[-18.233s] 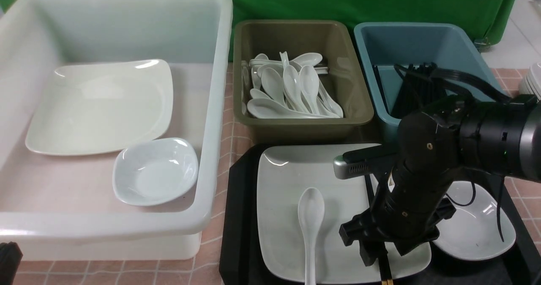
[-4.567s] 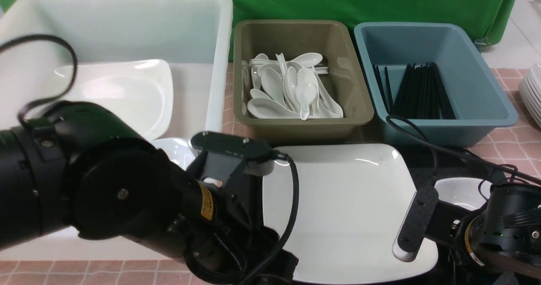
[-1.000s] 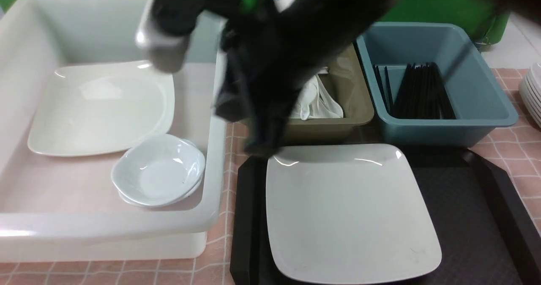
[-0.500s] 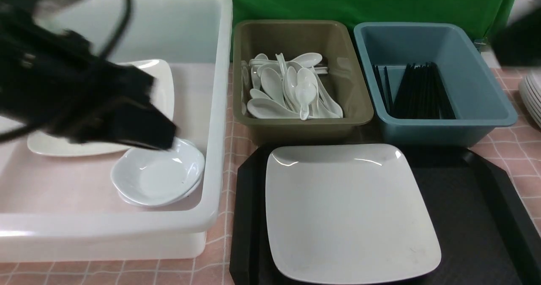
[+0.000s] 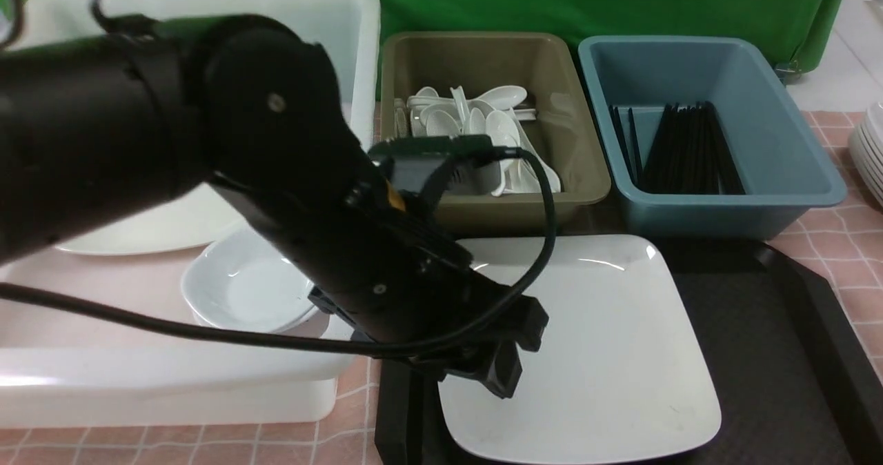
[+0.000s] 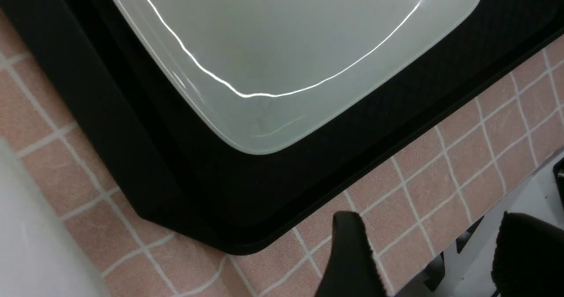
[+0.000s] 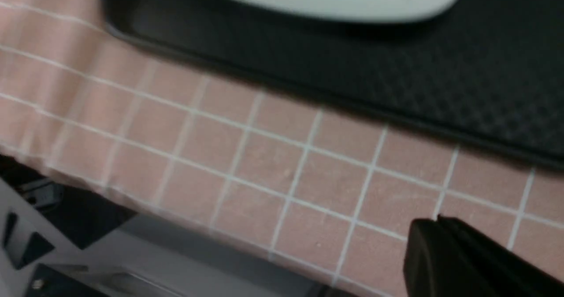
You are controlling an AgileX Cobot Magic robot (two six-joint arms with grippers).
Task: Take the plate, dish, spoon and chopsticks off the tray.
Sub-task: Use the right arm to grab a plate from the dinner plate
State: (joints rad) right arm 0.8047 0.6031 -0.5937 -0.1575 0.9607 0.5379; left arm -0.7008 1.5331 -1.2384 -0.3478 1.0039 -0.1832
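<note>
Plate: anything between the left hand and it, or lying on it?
Nothing visible. The left hand is open by the plate's near-left corner, with no object between them. The plate lies bare on the tray.

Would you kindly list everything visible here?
plate: one, white, on tray
tray: one, black, front right
tub: one, white, left
cream plate: one, in tub
dishes: two, white, stacked in tub
olive bin: one, behind tray
spoons: heap, white, in olive bin
blue bin: one, far right
chopsticks: bundle, black, in blue bin
side plates: stack, white, right edge
left gripper: black, open, by tray's near-left corner
right gripper: black, shut, by tray's edge
</note>
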